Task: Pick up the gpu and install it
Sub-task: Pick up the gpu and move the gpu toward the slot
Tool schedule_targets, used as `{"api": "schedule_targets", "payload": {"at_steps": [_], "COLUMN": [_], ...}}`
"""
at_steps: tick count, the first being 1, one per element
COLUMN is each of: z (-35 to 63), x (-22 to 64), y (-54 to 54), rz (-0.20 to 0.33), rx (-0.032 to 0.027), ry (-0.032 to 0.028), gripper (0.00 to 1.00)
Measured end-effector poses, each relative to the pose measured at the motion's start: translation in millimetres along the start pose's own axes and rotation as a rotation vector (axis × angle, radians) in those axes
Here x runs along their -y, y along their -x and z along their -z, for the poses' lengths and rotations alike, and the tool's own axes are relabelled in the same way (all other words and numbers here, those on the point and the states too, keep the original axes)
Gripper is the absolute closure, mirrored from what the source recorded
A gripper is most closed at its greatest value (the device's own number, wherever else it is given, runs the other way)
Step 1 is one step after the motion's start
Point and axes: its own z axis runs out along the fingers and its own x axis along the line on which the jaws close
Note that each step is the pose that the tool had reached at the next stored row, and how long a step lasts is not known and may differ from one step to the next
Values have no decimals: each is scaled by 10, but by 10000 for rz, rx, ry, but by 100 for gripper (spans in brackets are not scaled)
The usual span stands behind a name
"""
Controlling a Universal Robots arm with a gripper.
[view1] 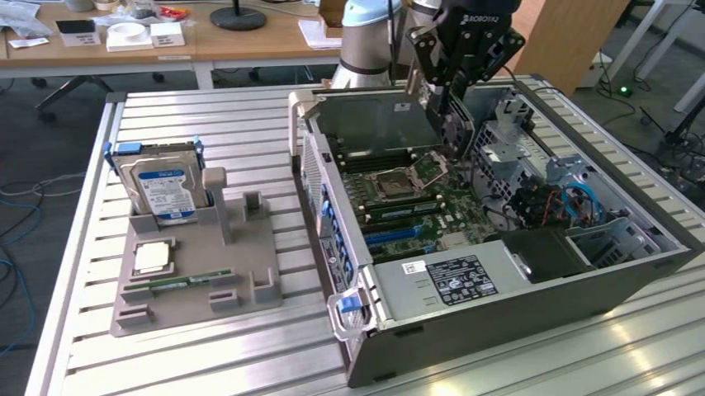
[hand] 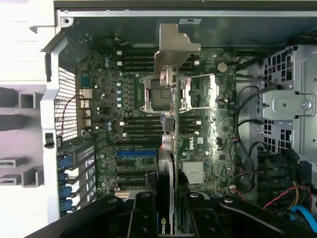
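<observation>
Here, the jaws were clamped on the gpu [hand: 168,139] above the open computer case [view1: 496,301], which lay on a slatted metal bench [view1: 198,111], cables [view1: 13,198] trailing across the floor [view1: 25,318] beside.

ITEM: I see a thin dark rectangular circuit card [hand: 167,158] | END: silvery metal bracket [hand: 176,47] | POSE: on edge, crossing above green motherboard [hand: 124,99]

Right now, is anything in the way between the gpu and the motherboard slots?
Nothing visible. The claw holds the gpu edge-on above the open case, and the motherboard beneath, including its blue slot, lies uncovered.
</observation>
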Motion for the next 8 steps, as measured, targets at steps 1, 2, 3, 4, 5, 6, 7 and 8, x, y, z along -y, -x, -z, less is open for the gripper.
{"api": "schedule_targets", "payload": {"at_steps": [1, 2, 3, 4, 5, 6, 7, 8], "z": [-1, -1, -2, -3, -3, -4, -4, -4], "x": [-2, -3, -5, -7, -8, -10, -12, -14], "y": [21, 42, 62, 82, 102, 121, 139, 156], "rz": [0, 1, 0, 1, 0, 1, 0, 0], "rx": [1, 1, 1, 1, 1, 1, 0, 0], "ry": [0, 0, 0, 0, 1, 0, 0, -1], "gripper": [74, 74, 74, 74, 74, 74, 74, 74]}}
